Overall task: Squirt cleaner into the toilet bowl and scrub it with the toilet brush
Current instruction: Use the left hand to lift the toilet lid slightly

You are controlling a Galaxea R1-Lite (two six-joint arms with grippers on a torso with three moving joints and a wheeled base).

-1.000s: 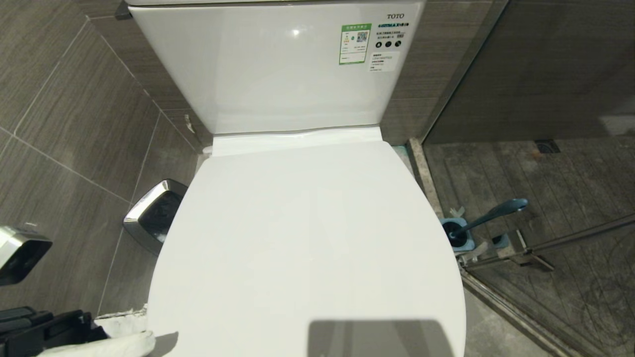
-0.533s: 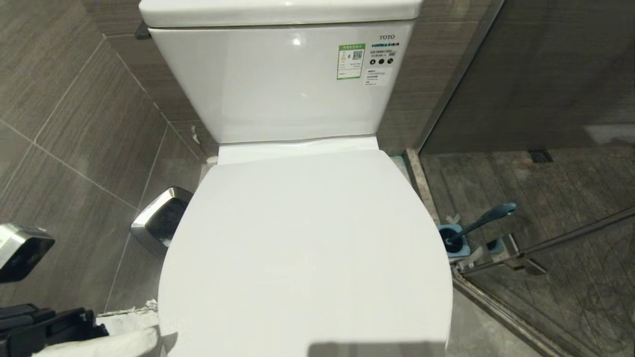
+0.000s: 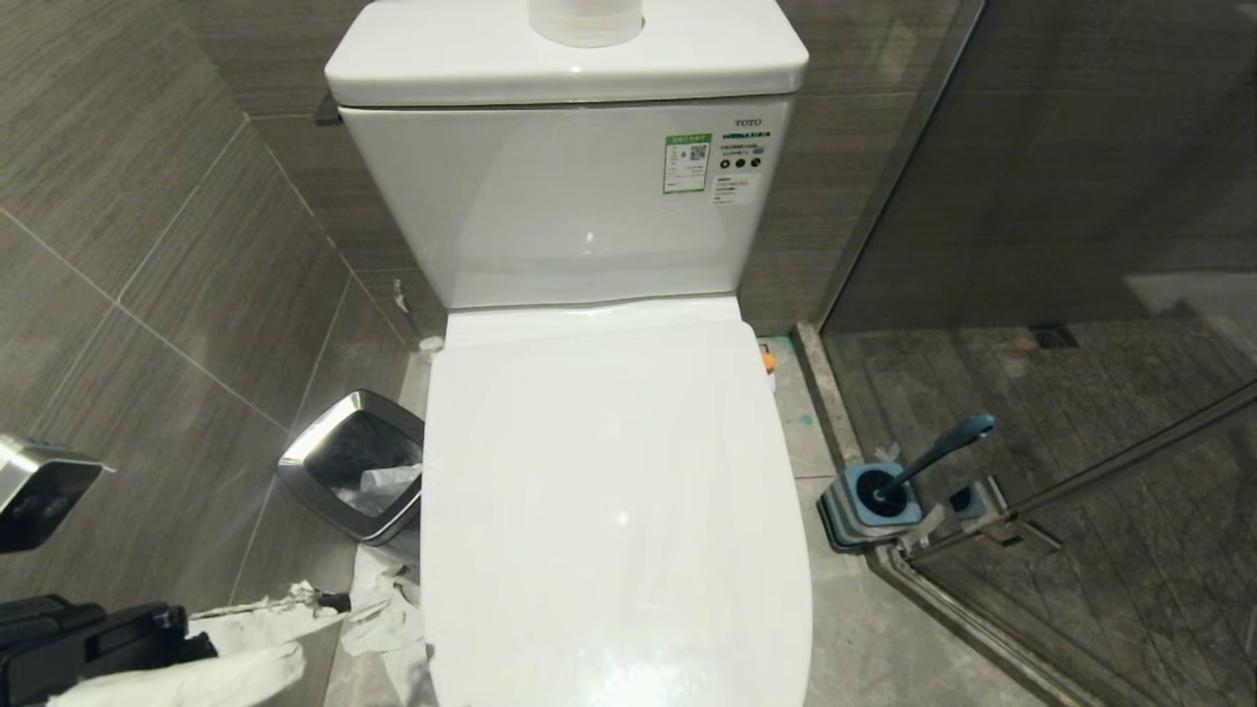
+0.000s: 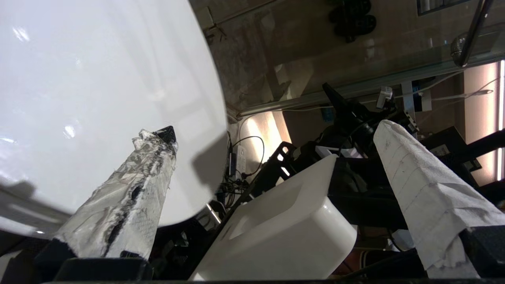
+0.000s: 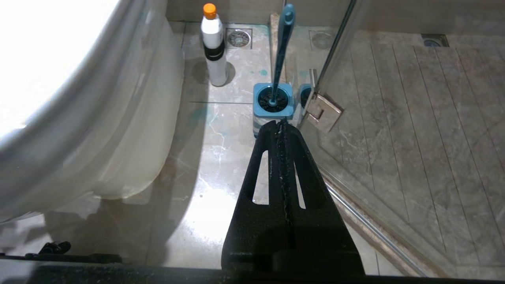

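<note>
Left end effector [image 4: 272, 169] is spread wide, nothing held; both fingers are wrapped in paper-like padding, one wrap torn and dirtied. It is seen low at the robot's left, just beside the front rim of the closed toilet lid [image 3: 609, 491]. Right end effector [image 5: 282, 125] is pressed fully together, empty, hanging low over the floor and pointed toward the toilet brush [image 5: 281, 51].

The toilet bowl cannot be seen; it is covered by the lid, which is down. The lid is judged smooth and slippery, so it is best hooked under the front edge.

The brush is stood in its square blue holder [image 5: 273, 105] on the floor at the toilet's right side, next to the glass shower door [image 3: 1080, 295]. Its handle is slim, rigid and leaning; a grip high on the handle is judged best. It is likely light, but the holder may lift with it.

The cleaner [image 5: 213, 47] is stood upright on the floor beyond the holder, beside the toilet base. It is judged a light, squeezable, slick plastic bottle, best taken at mid-body, below the neck.

A waste bin [image 3: 354, 471] is seen at the toilet's left, with loose paper on the floor near it.
</note>
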